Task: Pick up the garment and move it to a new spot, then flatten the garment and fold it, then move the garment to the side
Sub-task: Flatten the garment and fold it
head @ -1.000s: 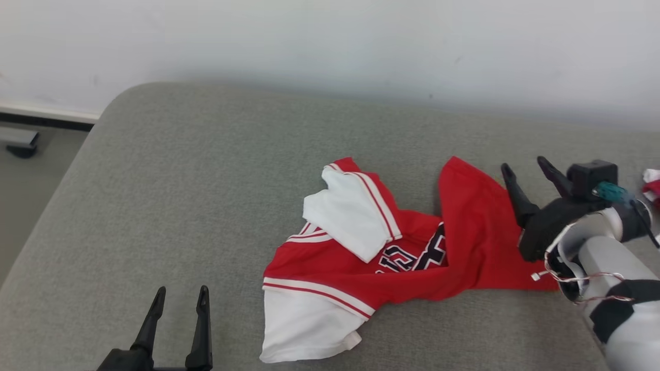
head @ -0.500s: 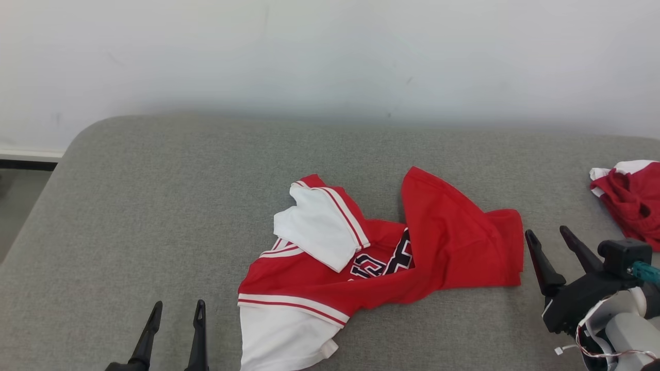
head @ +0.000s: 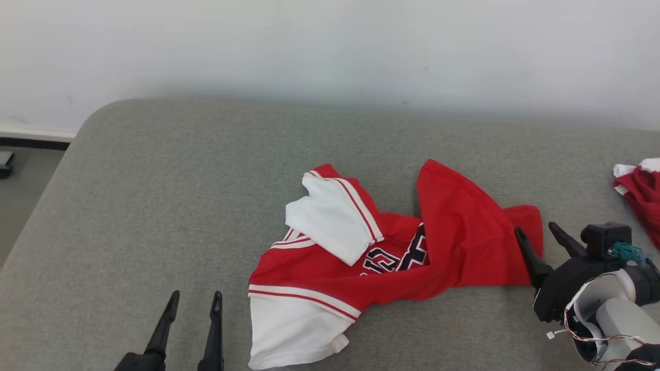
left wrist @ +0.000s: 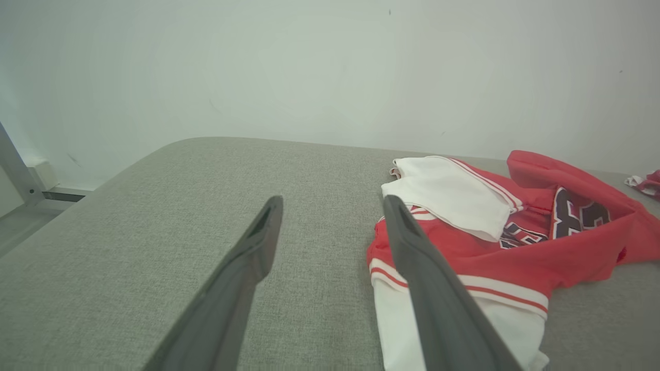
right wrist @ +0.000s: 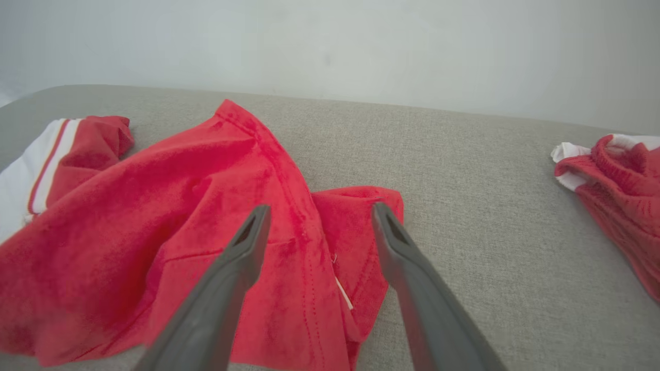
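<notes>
red and white jersey (head: 392, 257) lay crumpled mid grey cushion (head: 154, 206). right gripper (head: 535, 228) was spread wide over its red corner, holding nothing. left gripper (head: 196, 294) was spread wide, just beside the white sleeve.

On the garment (head: 309, 275) the dark lettering (head: 397, 256) lies half buried under a white sleeve (head: 330, 221) and a red fold (head: 464, 226), unreadable; a second red-and-white cloth (head: 642, 188) is cropped by the head view's right edge; the left tool (head: 196, 294) loses its base below the bottom edge.
</notes>
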Controlling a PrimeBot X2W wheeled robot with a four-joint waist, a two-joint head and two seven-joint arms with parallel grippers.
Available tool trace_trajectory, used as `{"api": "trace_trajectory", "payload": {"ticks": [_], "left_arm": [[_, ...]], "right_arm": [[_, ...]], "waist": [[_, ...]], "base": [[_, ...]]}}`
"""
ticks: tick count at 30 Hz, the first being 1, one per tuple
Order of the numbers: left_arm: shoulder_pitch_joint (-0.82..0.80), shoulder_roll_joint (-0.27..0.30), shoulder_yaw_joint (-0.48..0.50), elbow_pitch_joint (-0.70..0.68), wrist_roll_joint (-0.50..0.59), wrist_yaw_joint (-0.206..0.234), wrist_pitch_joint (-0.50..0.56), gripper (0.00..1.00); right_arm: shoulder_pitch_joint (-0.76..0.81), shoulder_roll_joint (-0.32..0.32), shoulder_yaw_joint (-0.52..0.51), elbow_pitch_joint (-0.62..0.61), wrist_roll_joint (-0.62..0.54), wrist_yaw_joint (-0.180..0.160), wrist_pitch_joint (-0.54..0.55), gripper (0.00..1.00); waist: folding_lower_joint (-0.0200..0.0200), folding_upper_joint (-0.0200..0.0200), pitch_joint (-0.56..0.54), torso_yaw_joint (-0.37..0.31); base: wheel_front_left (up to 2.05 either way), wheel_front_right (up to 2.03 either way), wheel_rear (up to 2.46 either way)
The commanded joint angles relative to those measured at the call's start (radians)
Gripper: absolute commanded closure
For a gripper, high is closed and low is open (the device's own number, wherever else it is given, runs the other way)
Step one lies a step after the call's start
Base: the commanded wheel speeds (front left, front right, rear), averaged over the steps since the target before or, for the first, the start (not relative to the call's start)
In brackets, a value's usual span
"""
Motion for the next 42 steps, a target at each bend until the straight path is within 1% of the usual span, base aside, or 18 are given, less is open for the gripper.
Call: {"api": "trace_trajectory", "payload": {"ticks": [1, 9, 10, 11, 12, 17, 22, 27, 32, 37, 41, 42], "left_arm": [[-0.01, -0.001, -0.005, 0.004, -0.001, 0.002, -0.003, 0.0], [-0.025, -0.001, -0.005, 0.002, -0.004, 0.002, -0.003, 0.0], [-0.03, -0.001, -0.006, 0.0, -0.004, 0.002, -0.003, 0.0], [-0.034, -0.001, -0.007, 0.0, -0.004, 0.002, -0.003, 0.0], [-0.038, -0.001, -0.008, 0.002, -0.002, 0.002, -0.003, 0.0], [-0.031, -0.001, 0.0, 0.008, 0.003, 0.002, -0.003, 0.0], [-0.01, 0.0, 0.012, 0.015, 0.007, 0.002, -0.003, 0.0], [0.015, 0.002, 0.022, 0.008, 0.003, 0.002, -0.003, 0.0], [0.034, 0.004, 0.022, 0.01, -0.005, 0.002, -0.003, 0.0], [0.051, 0.008, 0.025, 0.017, -0.01, 0.002, -0.003, 0.0], [0.063, 0.005, 0.026, 0.019, -0.011, 0.002, -0.003, 0.0], [0.065, 0.006, 0.022, 0.024, -0.011, 0.002, -0.003, 0.0]], "right_arm": [[-0.011, 0.009, -0.002, 0.019, -0.004, -0.003, 0.0, 0.0], [-0.06, 0.03, 0.013, 0.143, -0.004, -0.003, -0.007, 0.0], [-0.072, 0.035, 0.02, 0.167, -0.001, -0.003, -0.008, 0.42], [-0.079, 0.035, 0.025, 0.177, -0.001, -0.003, -0.013, 0.74], [-0.088, 0.032, 0.027, 0.184, -0.006, -0.003, -0.024, 1.0], [-0.1, 0.046, 0.05, 0.208, 0.002, -0.003, -0.067, 1.0], [-0.065, 0.052, 0.07, 0.172, 0.022, -0.003, -0.118, 1.0], [0.013, 0.034, 0.093, 0.038, 0.063, -0.003, -0.147, 1.0], [0.138, 0.003, 0.081, -0.129, 0.109, -0.003, -0.138, 1.0], [0.303, -0.019, 0.03, -0.291, 0.14, -0.003, -0.098, 1.0], [0.422, -0.005, -0.028, -0.369, 0.157, -0.003, -0.044, 1.0], [0.443, -0.001, -0.036, -0.374, 0.153, -0.003, -0.024, 0.79]], "waist": [[0.0001, 0.0, 0.019, 0.029], [0.0001, 0.0, 0.048, 0.067], [0.0001, 0.0, 0.058, 0.073], [0.0001, 0.0, 0.063, 0.075], [0.0001, 0.0, 0.067, 0.077], [0.0001, 0.0, 0.063, 0.073], [0.0001, 0.0, 0.028, 0.051], [0.0001, 0.0, -0.008, 0.004], [0.0001, 0.0, -0.022, -0.043], [0.0001, 0.0, -0.029, -0.081], [0.0001, 0.0, -0.028, -0.104], [0.0001, 0.0, -0.028, -0.11]], "base": [[0.0, 0.0, 0.0], [0.0, 0.0, 0.0], [0.0, 0.0, 0.0], [0.0, 0.0, 0.0], [0.0, 0.0, 0.0], [0.0, 0.0, 0.0], [0.0, 0.0, 0.0], [0.0, 0.0, 0.0], [0.0, 0.0, 0.0], [0.0, 0.0, 0.0], [0.0, 0.0, 0.0], [0.0, 0.0, 0.0]]}}
